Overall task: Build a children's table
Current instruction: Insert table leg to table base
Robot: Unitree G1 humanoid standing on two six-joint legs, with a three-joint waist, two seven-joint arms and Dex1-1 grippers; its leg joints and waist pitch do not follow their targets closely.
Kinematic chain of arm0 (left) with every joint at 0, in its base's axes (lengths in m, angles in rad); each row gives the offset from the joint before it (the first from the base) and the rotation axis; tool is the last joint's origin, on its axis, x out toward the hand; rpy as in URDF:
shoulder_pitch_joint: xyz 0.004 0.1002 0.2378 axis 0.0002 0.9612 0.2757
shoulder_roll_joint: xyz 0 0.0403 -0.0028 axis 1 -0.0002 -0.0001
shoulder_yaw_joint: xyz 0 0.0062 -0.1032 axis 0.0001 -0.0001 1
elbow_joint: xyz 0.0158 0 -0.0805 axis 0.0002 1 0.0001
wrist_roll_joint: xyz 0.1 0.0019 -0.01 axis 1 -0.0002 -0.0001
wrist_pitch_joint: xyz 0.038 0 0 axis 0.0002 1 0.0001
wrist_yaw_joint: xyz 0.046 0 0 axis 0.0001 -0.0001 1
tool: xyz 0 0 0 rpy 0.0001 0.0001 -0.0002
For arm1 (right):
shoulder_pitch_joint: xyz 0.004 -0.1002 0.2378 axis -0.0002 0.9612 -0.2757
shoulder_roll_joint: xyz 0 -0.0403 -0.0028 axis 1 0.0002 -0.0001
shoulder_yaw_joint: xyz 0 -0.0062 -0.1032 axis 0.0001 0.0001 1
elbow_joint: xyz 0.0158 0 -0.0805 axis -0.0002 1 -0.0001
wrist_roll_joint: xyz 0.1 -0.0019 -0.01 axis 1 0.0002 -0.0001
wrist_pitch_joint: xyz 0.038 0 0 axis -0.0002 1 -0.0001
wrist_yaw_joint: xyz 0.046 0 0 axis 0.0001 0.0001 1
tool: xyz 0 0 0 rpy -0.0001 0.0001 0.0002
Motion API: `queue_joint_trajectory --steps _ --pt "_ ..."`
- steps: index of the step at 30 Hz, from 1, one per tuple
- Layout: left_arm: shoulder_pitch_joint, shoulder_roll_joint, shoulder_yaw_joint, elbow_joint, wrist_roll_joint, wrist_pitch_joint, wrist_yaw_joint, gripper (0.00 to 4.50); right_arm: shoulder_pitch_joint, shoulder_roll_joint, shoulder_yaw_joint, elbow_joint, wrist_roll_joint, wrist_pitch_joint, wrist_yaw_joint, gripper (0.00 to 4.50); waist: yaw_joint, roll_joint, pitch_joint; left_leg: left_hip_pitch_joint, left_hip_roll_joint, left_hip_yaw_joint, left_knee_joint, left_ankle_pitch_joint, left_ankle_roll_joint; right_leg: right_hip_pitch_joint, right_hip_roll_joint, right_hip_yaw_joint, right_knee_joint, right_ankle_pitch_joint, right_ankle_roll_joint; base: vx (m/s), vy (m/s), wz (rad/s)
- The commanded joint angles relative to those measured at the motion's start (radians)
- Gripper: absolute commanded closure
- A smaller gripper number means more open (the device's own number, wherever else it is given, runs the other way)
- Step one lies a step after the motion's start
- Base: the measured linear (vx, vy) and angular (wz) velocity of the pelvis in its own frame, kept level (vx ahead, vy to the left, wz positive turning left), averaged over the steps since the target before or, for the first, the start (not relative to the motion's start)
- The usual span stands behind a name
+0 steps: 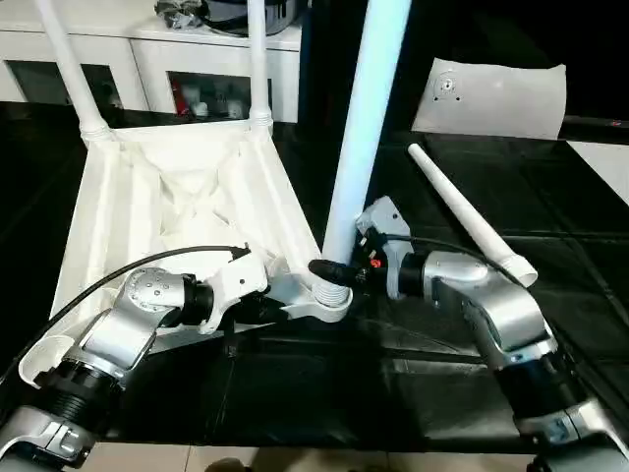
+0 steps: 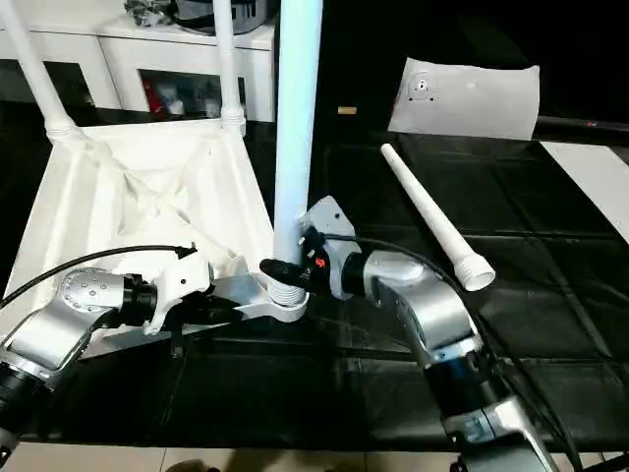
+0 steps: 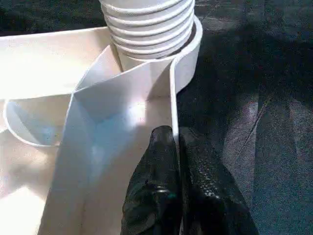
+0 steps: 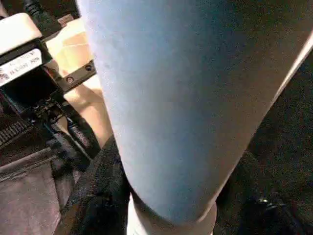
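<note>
Children's table of white plastic [image 1: 167, 197] inverted on black-covered work surface [image 2: 550, 324]: two far legs seated, third upright leg [image 1: 359, 147] apparently part-threaded, clasped by right gripper [image 1: 339, 270]; left gripper [image 3: 178, 156] pinching rim; fourth tapered leg [image 1: 462, 211] loose alongside.

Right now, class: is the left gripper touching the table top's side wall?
Touching. The left wrist view shows the left gripper with its black fingers pinched on the thin edge of the table top's side wall.

table top [image 1: 147, 197]: white smooth plastic | leg [image 1: 366, 128]: smooth matt plastic | work surface [image 1: 550, 226]: glossy black
</note>
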Motion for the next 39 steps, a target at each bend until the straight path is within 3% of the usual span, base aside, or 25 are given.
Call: queue_joint_trajectory --steps 1,12,17,19,22,23,24,26,30,31,32,36,38,39 --pt "0.012 -0.018 -0.015 -0.001 -0.007 -0.022 -0.030 4.50 0.019 -0.022 0.034 0.041 -0.012 0.044 0.019 2.59 0.000 0.003 -0.051 0.016 0.031 -0.014 -0.078 -0.360 -0.043 0.018 -0.071 0.040 -0.095 -0.500 -0.097 0.000 0.000 0.00" --pt "0.014 -0.020 -0.013 0.003 0.005 -0.027 -0.030 4.50 0.007 -0.026 0.013 0.046 -0.009 0.048 0.025 2.59 0.001 0.004 -0.051 0.015 0.031 -0.014 -0.079 -0.357 -0.044 0.019 -0.071 0.040 -0.096 -0.493 -0.101 0.000 0.000 0.00" --pt "0.012 -0.024 -0.011 0.006 0.010 -0.031 -0.032 4.50 -0.008 -0.001 0.001 0.098 -0.002 0.034 0.018 2.59 -0.001 0.004 -0.049 0.016 0.029 -0.016 -0.078 -0.380 -0.046 0.016 -0.072 0.038 -0.101 -0.538 -0.092 0.000 0.000 0.00" --pt "0.011 -0.026 -0.011 0.009 0.012 -0.033 -0.034 4.50 -0.016 0.024 -0.033 0.153 0.021 0.032 0.010 2.59 -0.003 0.012 -0.049 0.019 0.029 -0.019 -0.078 -0.400 -0.049 0.014 -0.072 0.036 -0.104 -0.551 -0.093 0.000 0.000 0.00" --pt "0.010 -0.027 -0.010 0.010 0.013 -0.034 -0.035 4.50 -0.015 0.029 -0.046 0.179 0.026 0.027 0.008 2.59 -0.005 0.008 -0.049 0.021 0.029 -0.019 -0.078 -0.416 -0.052 0.013 -0.072 0.035 -0.106 -0.556 -0.092 0.000 0.000 0.00" --pt "0.010 -0.027 -0.009 0.011 0.013 -0.034 -0.036 4.50 -0.012 0.029 -0.050 0.190 0.026 0.022 0.010 2.59 -0.004 0.013 -0.049 0.021 0.029 -0.020 -0.080 -0.417 -0.053 0.013 -0.072 0.036 -0.105 -0.550 -0.094 0.000 0.000 0.00" --pt "0.009 -0.029 -0.005 0.013 0.011 -0.034 -0.034 4.50 -0.001 0.030 -0.059 0.203 0.031 0.016 0.011 2.59 -0.005 0.012 -0.050 0.021 0.029 -0.019 -0.079 -0.415 -0.052 0.014 -0.071 0.036 -0.105 -0.545 -0.095 0.000 0.000 0.00" --pt "0.010 -0.030 0.004 0.014 0.007 -0.033 -0.031 4.50 0.025 0.036 -0.082 0.217 0.044 0.005 0.014 2.59 -0.003 0.021 -0.051 0.023 0.030 -0.019 -0.080 -0.424 -0.054 0.013 -0.071 0.036 -0.105 -0.521 -0.106 0.000 0.000 0.00" --pt "0.010 -0.039 0.023 0.020 0.000 -0.027 -0.017 4.50 0.081 0.047 -0.111 0.224 0.054 -0.051 0.015 2.60 0.001 0.019 -0.054 0.019 0.031 -0.016 -0.081 -0.405 -0.047 0.018 -0.070 0.038 -0.100 -0.467 -0.122 0.000 0.000 0.00" --pt "0.009 -0.043 0.029 0.023 0.000 -0.025 -0.010 4.50 0.114 0.060 -0.132 0.215 0.067 -0.086 0.008 2.60 0.003 0.025 -0.055 0.018 0.031 -0.015 -0.081 -0.403 -0.045 0.018 -0.070 0.038 -0.101 -0.464 -0.122 0.000 0.000 0.00" --pt "0.009 -0.044 0.029 0.024 0.000 -0.025 -0.009 4.50 0.116 0.061 -0.134 0.215 0.068 -0.088 0.007 2.60 0.004 0.024 -0.056 0.019 0.030 -0.015 -0.081 -0.401 -0.043 0.018 -0.070 0.039 -0.101 -0.463 -0.123 0.000 0.000 0.00" --pt "0.007 -0.046 0.028 0.031 0.009 -0.025 -0.001 4.50 0.174 0.073 -0.160 0.189 0.081 -0.156 -0.003 2.61 0.007 0.027 -0.055 0.016 0.030 -0.017 -0.084 -0.403 -0.040 0.021 -0.071 0.036 -0.103 -0.492 -0.113 0.000 0.000 0.00" --pt "0.001 -0.048 0.029 0.041 0.017 -0.028 0.000 4.50 0.208 0.079 -0.166 0.156 0.085 -0.193 -0.002 2.61 0.007 0.033 -0.053 0.020 0.029 -0.018 -0.084 -0.427 -0.040 0.016 -0.071 0.035 -0.111 -0.542 -0.097 0.000 0.000 0.00" --pt "0.000 -0.048 0.029 0.042 0.018 -0.029 0.000 4.50 0.215 0.075 -0.159 0.148 0.079 -0.205 0.000 2.61 0.007 0.031 -0.052 0.024 0.029 -0.019 -0.084 -0.440 -0.040 0.012 -0.071 0.034 -0.115 -0.566 -0.088 0.000 0.000 0.00"
